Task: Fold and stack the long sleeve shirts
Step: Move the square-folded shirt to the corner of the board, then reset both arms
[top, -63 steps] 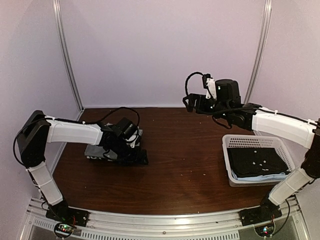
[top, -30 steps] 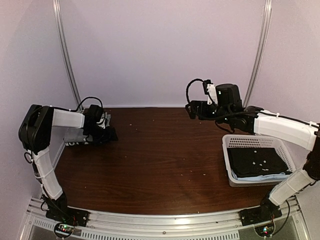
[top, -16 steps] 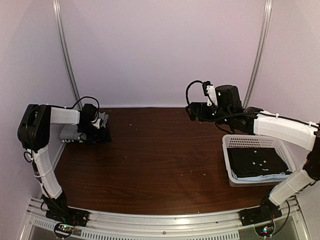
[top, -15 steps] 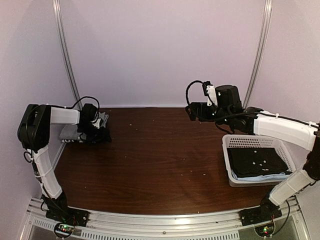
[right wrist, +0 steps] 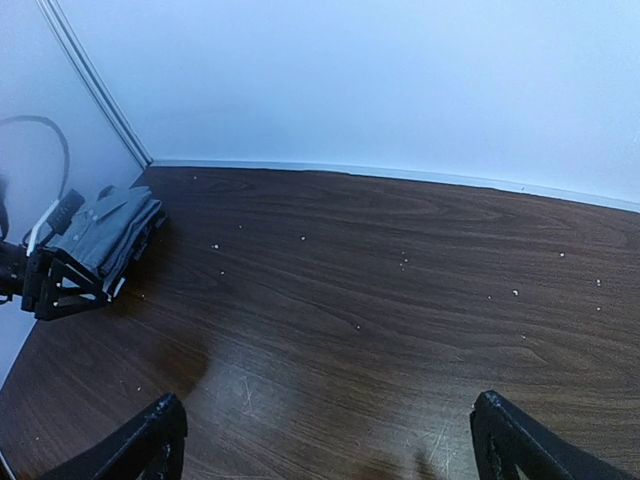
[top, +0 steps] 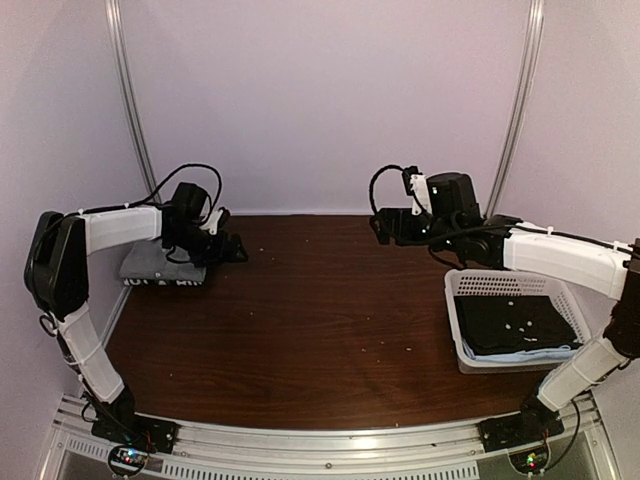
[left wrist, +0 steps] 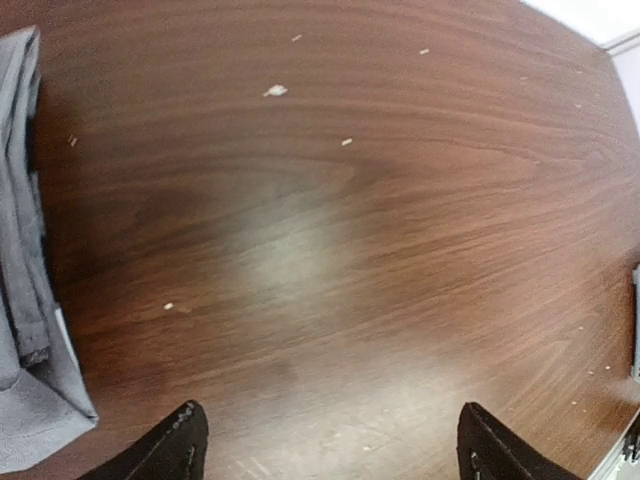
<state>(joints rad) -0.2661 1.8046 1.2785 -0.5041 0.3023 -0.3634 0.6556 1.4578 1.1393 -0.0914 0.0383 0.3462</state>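
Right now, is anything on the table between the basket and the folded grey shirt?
Nothing rests there: the table between the basket and the folded grey shirt shows only small specks. The left gripper hovers open beside the shirt, on that side.

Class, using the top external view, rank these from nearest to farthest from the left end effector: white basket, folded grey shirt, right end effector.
1. folded grey shirt, beside the left end effector, far left.
2. right end effector, right of centre, toward the back.
3. white basket, far right.
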